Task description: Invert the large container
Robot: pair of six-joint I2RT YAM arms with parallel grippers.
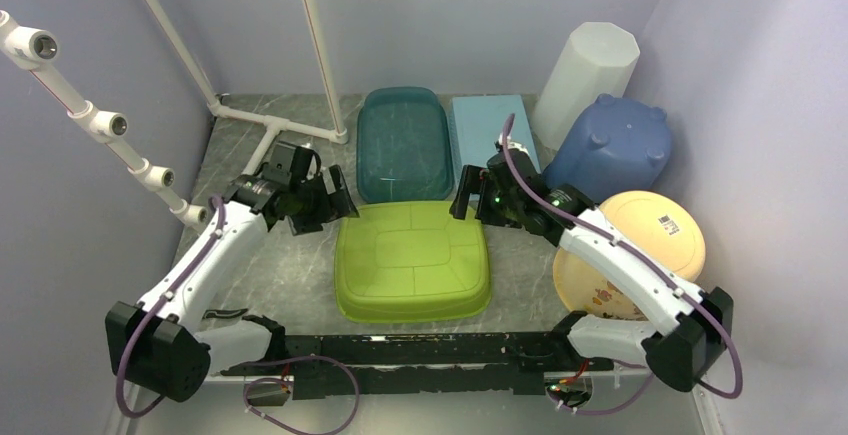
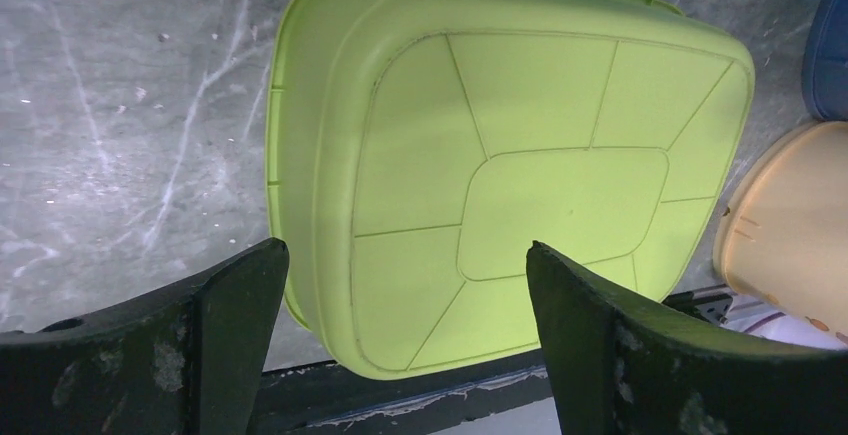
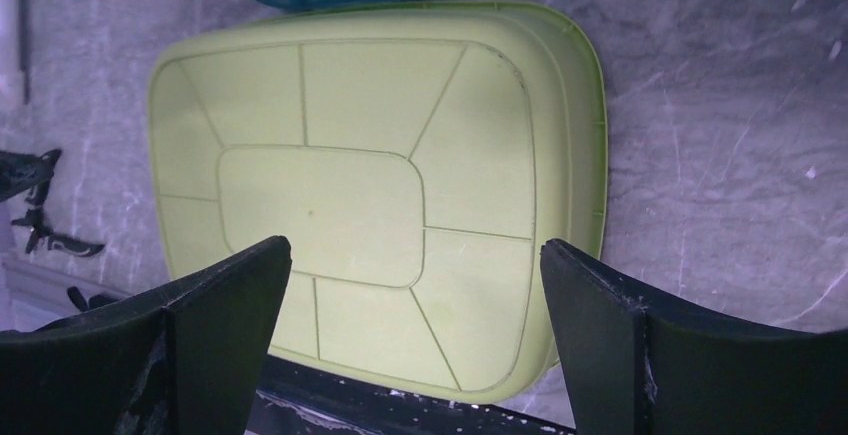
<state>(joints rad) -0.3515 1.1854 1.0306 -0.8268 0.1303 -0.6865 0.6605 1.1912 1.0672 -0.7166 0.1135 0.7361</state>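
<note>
Left pincer [image 2: 405, 255] and right pincer [image 3: 415, 250] gape empty above the line-grooved, lime plastic container [image 1: 412, 260], base up.

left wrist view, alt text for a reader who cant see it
A lime-green container lies upside down on a grey marbled table, its panelled base facing up. The left gripper stands open in the foreground, holding nothing.

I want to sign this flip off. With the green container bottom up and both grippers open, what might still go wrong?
The left gripper and right gripper hang near the far corners of the green container; withdrawing carelessly might clip its rim and slide it. The teal tray lies right behind it, so a shove could bump that.
</note>
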